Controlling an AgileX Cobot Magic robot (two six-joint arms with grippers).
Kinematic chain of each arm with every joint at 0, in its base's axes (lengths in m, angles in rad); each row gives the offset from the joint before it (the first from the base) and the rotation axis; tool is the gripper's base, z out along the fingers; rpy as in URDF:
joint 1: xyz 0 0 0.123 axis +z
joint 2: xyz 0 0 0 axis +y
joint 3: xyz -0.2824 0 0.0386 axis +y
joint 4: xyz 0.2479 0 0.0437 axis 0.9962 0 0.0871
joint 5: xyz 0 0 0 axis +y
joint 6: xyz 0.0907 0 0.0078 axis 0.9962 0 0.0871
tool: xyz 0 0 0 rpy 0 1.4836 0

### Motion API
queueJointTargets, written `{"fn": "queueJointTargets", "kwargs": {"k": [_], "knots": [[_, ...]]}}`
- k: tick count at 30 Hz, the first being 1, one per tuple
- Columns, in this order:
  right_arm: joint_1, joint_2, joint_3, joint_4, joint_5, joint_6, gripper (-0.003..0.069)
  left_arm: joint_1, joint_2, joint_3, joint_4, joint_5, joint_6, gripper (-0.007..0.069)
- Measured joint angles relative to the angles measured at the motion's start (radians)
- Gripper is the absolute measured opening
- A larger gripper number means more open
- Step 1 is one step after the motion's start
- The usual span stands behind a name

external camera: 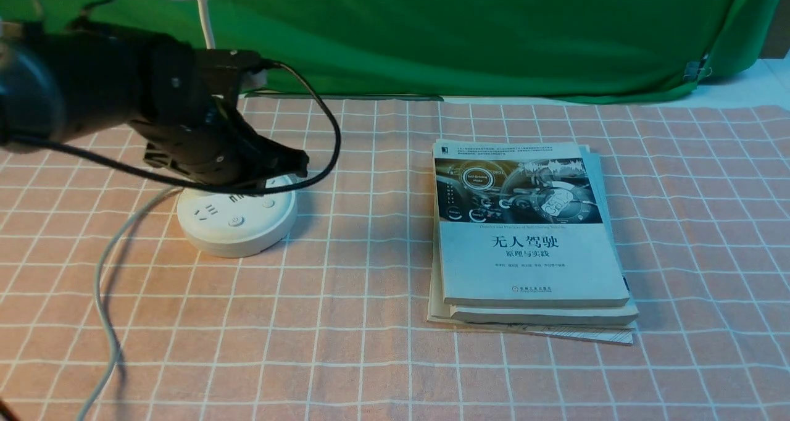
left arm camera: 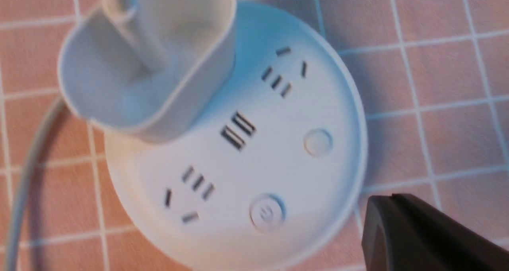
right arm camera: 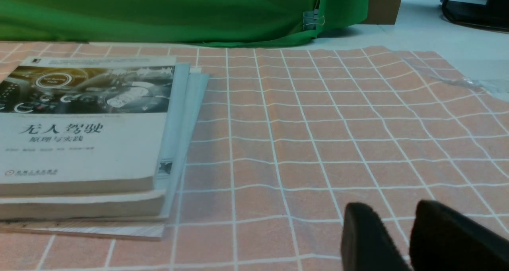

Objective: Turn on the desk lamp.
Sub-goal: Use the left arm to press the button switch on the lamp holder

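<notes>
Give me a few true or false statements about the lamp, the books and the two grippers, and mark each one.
1. The left gripper is above the round base of the desk lamp. True.
2. The stack of books lies on the robot's left of the lamp. False: it lies on the robot's right of it.
3. The lamp base carries two round buttons. True.
4. The right gripper holds a book. False: it holds nothing and sits above the checked tablecloth, beside the stack.
</notes>
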Motion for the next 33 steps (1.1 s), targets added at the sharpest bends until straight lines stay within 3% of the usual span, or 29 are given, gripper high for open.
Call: {"fn": "queueJointTargets", "kwargs": {"k": [6,33], "knots": [[0.000,0.000,0.000,0.000,0.000,0.000,0.0241,0.001,0.156,-0.096,0.116,-0.004,-0.088,0.0002],[0.000,0.000,0.000,0.000,0.000,0.000,0.0241,0.001,0.225,-0.128,0.036,-0.013,-0.088,0.0002]]}}
